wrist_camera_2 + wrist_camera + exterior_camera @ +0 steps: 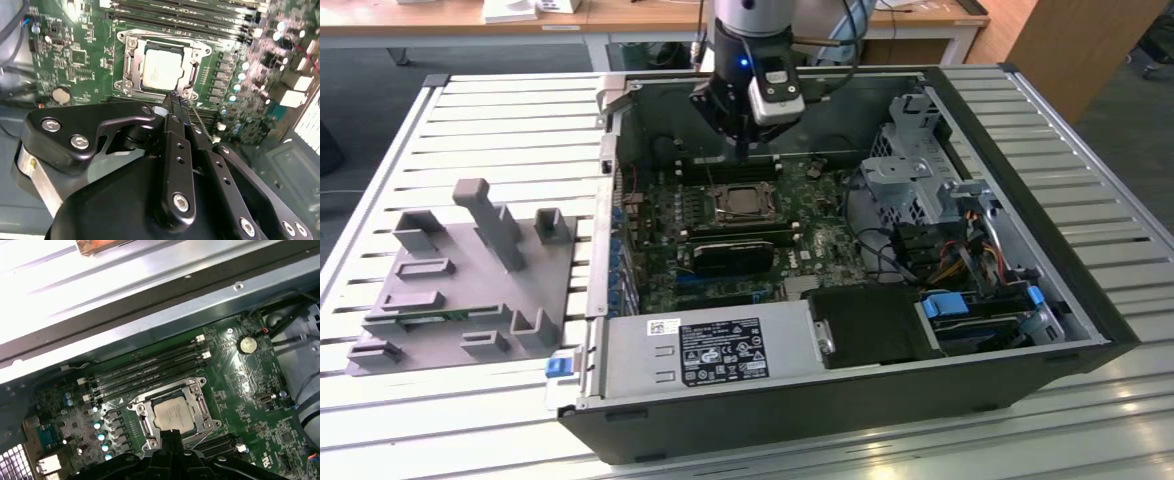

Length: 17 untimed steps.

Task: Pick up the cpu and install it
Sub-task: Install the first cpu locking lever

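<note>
Just above the motherboard [75, 60], the gripper [174, 100] is seen with fingers pressed together, nothing held. Beyond its tips, the cpu [161, 70] is seated in the socket frame [197, 52], inside the computer case [1067, 300].

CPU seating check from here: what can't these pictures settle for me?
- Whether the cpu lies fully flat in the socket: too small in the exterior view, and it is seen from above in both wrist views.
- The socket's near side in the first wrist view: partly covered by the hand.
- Any latch position: not readable.
</note>
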Each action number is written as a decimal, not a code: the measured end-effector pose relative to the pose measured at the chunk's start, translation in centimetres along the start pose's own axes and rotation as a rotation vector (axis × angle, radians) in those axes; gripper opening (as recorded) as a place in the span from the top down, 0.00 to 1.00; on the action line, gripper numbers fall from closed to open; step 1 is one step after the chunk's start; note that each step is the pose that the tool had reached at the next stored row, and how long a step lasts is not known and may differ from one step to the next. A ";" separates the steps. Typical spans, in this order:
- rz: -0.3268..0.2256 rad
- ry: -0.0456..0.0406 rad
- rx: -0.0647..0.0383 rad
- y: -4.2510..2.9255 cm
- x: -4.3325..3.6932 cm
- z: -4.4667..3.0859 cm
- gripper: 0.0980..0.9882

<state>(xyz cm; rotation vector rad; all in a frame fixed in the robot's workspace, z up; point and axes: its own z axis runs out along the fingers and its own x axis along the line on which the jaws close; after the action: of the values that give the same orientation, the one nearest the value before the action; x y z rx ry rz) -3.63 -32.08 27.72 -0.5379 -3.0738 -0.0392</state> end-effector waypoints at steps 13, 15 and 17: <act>-0.157 -0.0180 -0.008 -0.01 0.00 0.54 0.99; -0.193 -0.0170 -0.008 -0.02 0.00 0.60 0.99; -0.230 -0.0160 -0.007 -0.02 0.00 0.66 0.99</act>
<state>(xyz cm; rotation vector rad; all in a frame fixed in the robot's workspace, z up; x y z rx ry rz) -3.65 -32.08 27.06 -0.1827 -3.1350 -0.0498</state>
